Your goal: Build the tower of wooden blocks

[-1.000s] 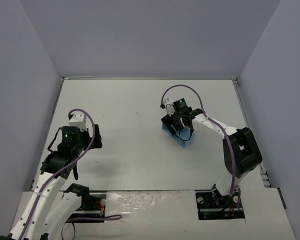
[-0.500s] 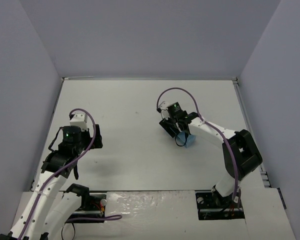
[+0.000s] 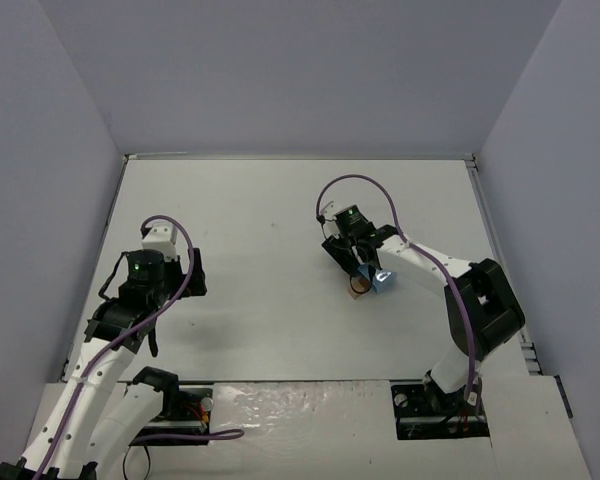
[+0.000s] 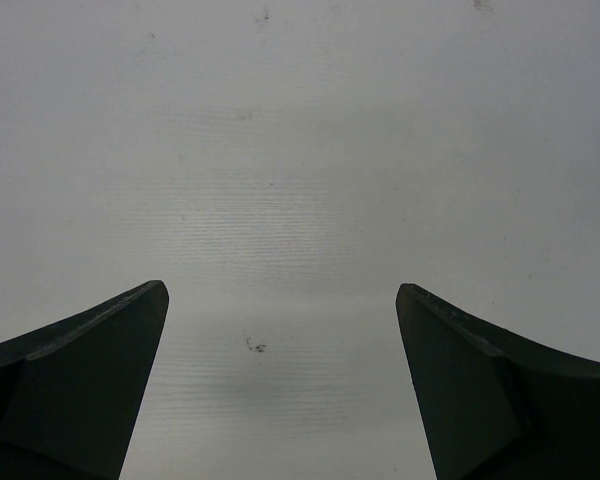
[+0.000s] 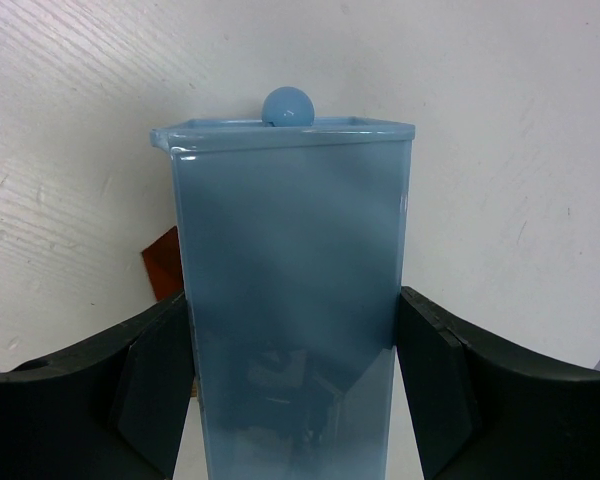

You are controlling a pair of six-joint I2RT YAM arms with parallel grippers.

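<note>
My right gripper (image 5: 295, 293) is partway open and clamped on the two long sides of a light blue translucent rectangular box (image 5: 290, 220). The box fills the middle of the wrist frame, its rimmed far end pointing away from the fingers. A small light blue ball (image 5: 287, 105) shows at that far rim, upper centre. At the box's left edge a sliver of an orange-brown wooden block (image 5: 163, 265) pokes out, touching the wall or just behind it; I cannot tell which. Dark shapes show through the plastic low down, too murky to name. In the overhead frame the box sits right of centre, tilted over the white table (image 3: 260, 200). I can see no tower standing anywhere.

My left gripper (image 4: 282, 290) hangs fully spread over the table at the left of the overhead frame, holding nothing.

I judge this to be the emptying step, since the blocks must leave the box before any stacking. Next I'd tip it further, gently so the pieces don't scatter. Then I'd park the box well apart and pick a base block.
</note>
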